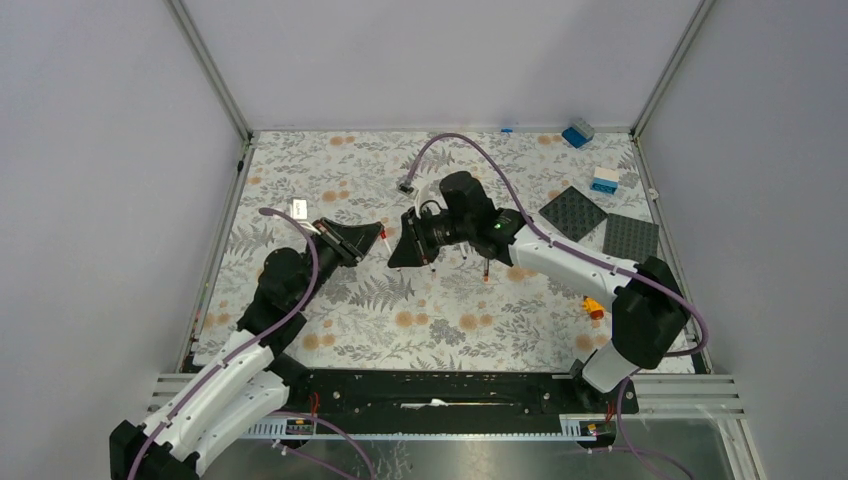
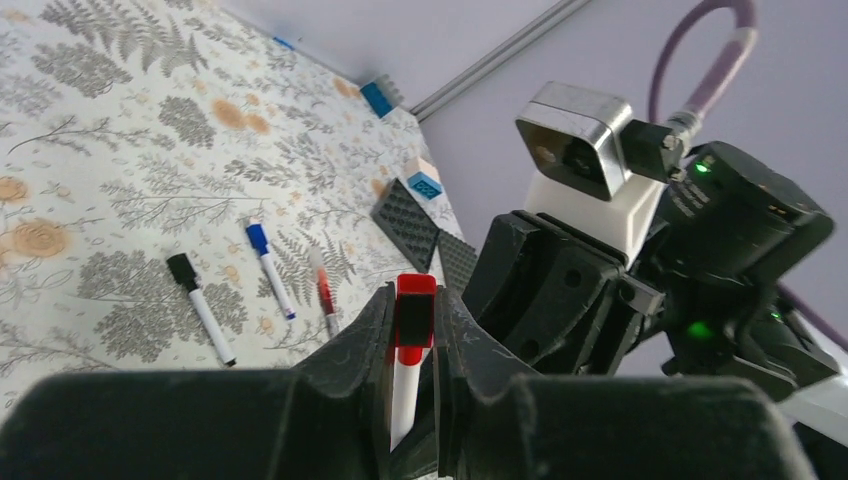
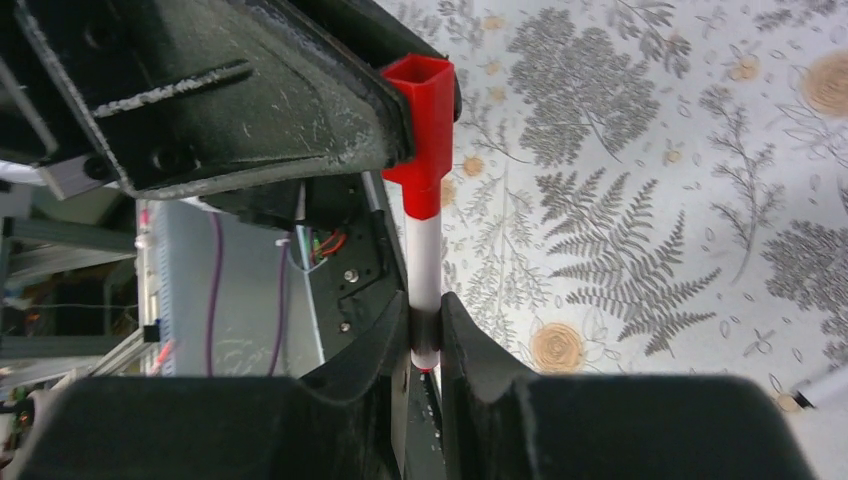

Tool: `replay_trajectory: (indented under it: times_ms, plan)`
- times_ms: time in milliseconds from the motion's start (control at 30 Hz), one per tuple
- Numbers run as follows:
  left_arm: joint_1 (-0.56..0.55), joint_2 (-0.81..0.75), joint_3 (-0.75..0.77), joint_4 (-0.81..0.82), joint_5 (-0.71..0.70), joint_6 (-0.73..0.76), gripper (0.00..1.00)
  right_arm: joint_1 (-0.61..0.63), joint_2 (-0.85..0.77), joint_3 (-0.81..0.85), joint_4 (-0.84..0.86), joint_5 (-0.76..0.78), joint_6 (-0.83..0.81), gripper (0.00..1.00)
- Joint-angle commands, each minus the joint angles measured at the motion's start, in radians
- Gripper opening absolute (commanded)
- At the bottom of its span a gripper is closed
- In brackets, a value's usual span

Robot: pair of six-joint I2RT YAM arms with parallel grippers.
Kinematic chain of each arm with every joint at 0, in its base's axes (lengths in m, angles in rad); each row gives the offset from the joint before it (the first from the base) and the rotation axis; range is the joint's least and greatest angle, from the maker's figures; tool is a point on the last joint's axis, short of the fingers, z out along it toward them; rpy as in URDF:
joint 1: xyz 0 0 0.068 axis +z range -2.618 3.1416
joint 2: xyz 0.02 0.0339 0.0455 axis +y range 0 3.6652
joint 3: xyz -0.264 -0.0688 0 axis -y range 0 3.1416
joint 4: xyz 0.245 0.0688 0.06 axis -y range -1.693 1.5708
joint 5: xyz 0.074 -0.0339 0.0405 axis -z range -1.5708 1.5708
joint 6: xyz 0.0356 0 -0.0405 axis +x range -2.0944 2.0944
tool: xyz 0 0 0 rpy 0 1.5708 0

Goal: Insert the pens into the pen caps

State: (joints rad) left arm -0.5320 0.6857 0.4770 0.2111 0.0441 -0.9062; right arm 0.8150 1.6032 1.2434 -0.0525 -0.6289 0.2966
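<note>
A white pen (image 3: 425, 260) with a red pen cap (image 3: 422, 130) on its end hangs in the air between my two grippers. My left gripper (image 2: 415, 300) is shut on the red cap (image 2: 415, 318), and the white barrel (image 2: 405, 390) runs down between its fingers. My right gripper (image 3: 427, 312) is shut on the barrel's other end. In the top view the two grippers' tips are apart, with the pen spanning the gap. Three more pens lie on the mat: a black-ended one (image 2: 200, 308), a blue-ended one (image 2: 270, 270) and a red one (image 2: 325, 290).
Two dark baseplates (image 1: 573, 213) (image 1: 630, 238) lie at the right, with blue toy bricks (image 1: 577, 133) (image 1: 604, 180) behind them. A small orange piece (image 1: 594, 308) sits by the right arm. The small white thing behind the left gripper is part of its camera mount.
</note>
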Motion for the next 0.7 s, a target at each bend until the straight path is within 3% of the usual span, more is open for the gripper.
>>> replay_trajectory:
  times_ms: [0,267,367,667]
  plan:
    - [-0.040,-0.020,-0.054,-0.101,0.262,-0.010,0.00,-0.040,-0.085,0.037,0.403,-0.092,0.032,0.00]
    - [-0.040,-0.028,-0.061,-0.080,0.293,-0.008,0.00,-0.045,-0.094,0.027,0.410,-0.130,0.020,0.00]
    - [-0.040,-0.019,-0.056,-0.094,0.282,-0.010,0.00,-0.044,-0.097,0.032,0.373,-0.064,0.004,0.00]
    - [-0.042,0.111,-0.022,-0.194,0.178,-0.013,0.00,0.013,0.047,0.257,0.008,0.463,-0.089,0.00]
